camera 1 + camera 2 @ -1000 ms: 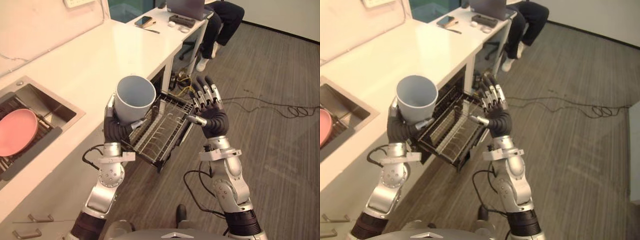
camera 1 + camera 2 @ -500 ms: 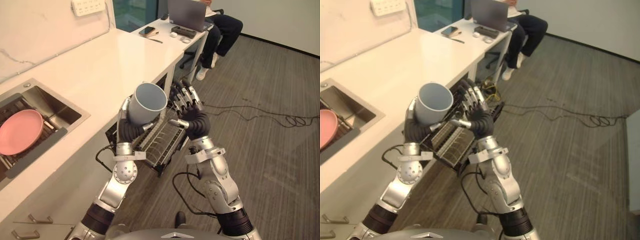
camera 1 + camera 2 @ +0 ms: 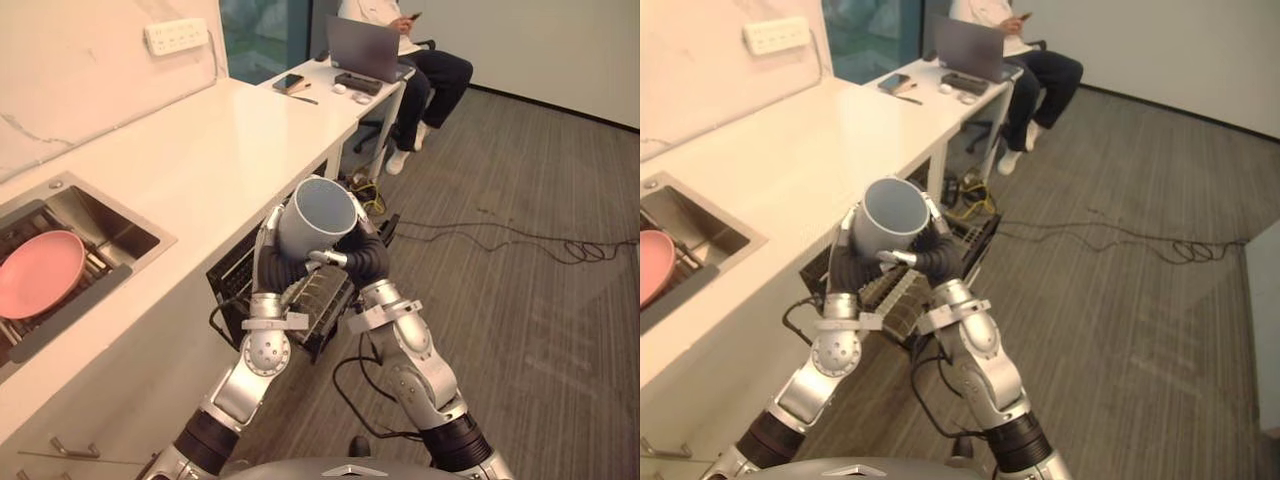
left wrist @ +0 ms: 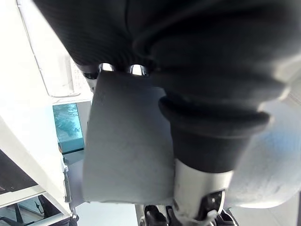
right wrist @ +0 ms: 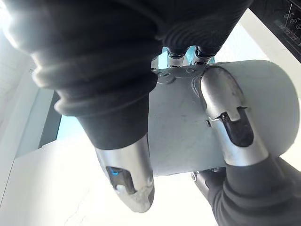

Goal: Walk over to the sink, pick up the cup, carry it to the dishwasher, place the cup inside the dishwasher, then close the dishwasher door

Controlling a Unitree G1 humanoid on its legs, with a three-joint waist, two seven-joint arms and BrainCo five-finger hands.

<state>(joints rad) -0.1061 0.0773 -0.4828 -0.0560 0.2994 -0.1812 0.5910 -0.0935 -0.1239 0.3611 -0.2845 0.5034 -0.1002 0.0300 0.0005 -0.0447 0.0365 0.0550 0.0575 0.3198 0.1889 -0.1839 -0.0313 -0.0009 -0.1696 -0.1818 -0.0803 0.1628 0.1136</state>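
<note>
Under the white tabletop the dishwasher rack stands pulled out. Above it the grey cup is clasped between left hand and right hand, the left with fingers curled round its wall, the right with fingers spread against it. It would be best lowered slowly, with one hand letting go only once the rack bears it.

The cup is a plain pale blue-grey, and the rack is black wire. The counter is plain white, the wall white with faint grey veins, the sink steel-grey, and the plate pink. The floor is grey-brown, finely streaked in plank-like bands, and the laptop is grey.
</note>
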